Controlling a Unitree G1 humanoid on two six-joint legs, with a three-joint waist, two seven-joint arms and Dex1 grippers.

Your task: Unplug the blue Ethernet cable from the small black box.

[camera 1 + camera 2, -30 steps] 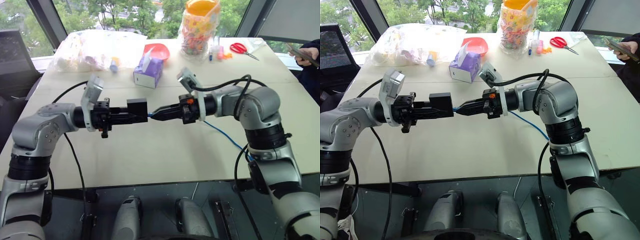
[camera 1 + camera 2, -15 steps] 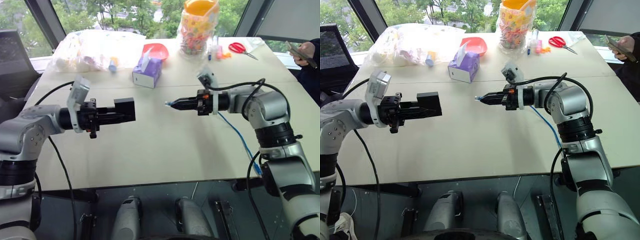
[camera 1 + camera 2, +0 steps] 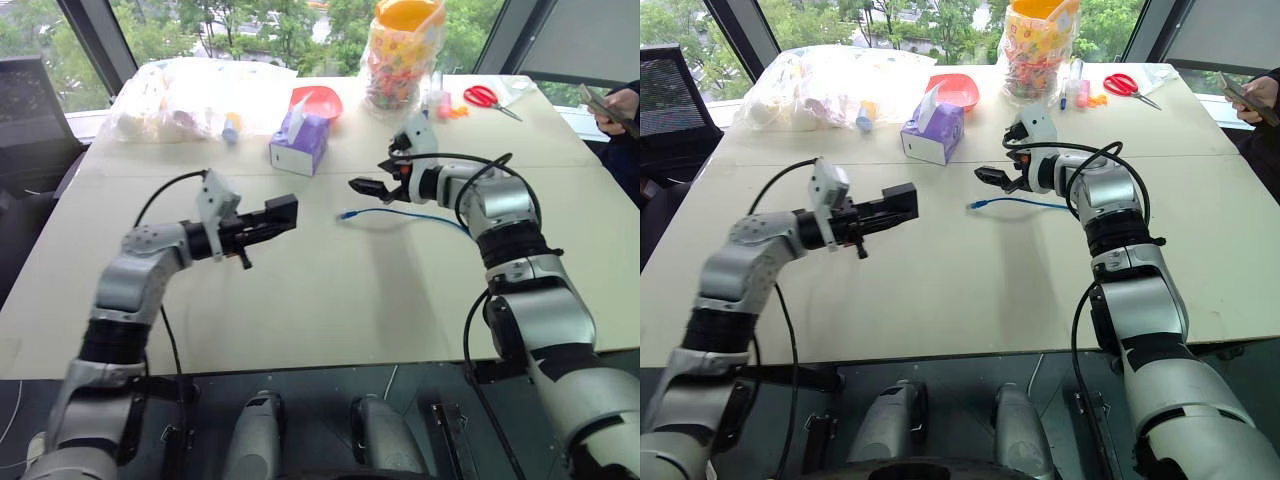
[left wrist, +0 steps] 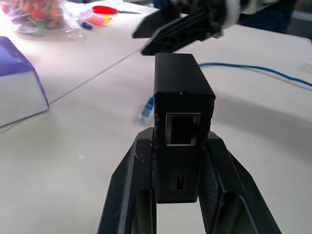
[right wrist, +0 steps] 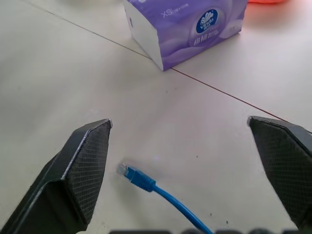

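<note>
The small black box (image 3: 281, 212) hangs above the table with my left gripper (image 3: 264, 222) shut on its sides. In the left wrist view the box (image 4: 183, 92) turns an empty port towards the camera, and the fingers (image 4: 129, 187) press it from both sides. The blue Ethernet cable (image 3: 400, 214) lies loose on the table, its plug end (image 3: 975, 205) free and apart from the box. My right gripper (image 3: 366, 187) hovers open just above and beyond the plug. The right wrist view shows the plug (image 5: 133, 176) on the table between the spread fingers (image 5: 80, 168).
A purple tissue box (image 3: 298, 142) stands behind the grippers, with a red bowl (image 3: 318, 100) past it. A clear plastic bag (image 3: 180, 95) lies far left, and a jar of colourful items (image 3: 403, 50) and red scissors (image 3: 486, 97) far right. A person's hand (image 3: 622, 105) holds a phone at the right edge.
The plug came out of the box, carried right by my right gripper, which then opened and let the cable drop onto the table. My left arm brought the box forward and lower.
</note>
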